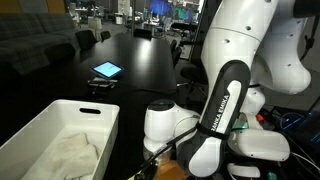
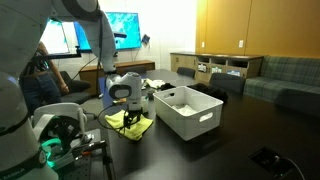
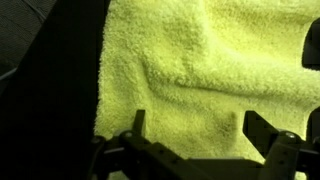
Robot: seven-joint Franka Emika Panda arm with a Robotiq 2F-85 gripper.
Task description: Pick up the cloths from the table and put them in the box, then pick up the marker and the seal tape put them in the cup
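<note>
A yellow cloth [image 3: 200, 60] fills the wrist view and lies crumpled on the dark table beside the white box in an exterior view [image 2: 133, 124]. My gripper [image 3: 200, 135] is open, with both fingers spread just above the cloth. In an exterior view the gripper [image 2: 126, 106] hangs low over the cloth. The white box [image 2: 195, 118] stands next to it. It also shows in an exterior view [image 1: 40, 125] with a white cloth [image 1: 72, 150] inside. The marker and seal tape are out of view.
A lit tablet [image 1: 107, 70] lies on the dark table [image 1: 140, 60] further back. Chairs stand around the table. A sofa [image 2: 285, 75] and a low cabinet [image 2: 215, 65] line the far wall.
</note>
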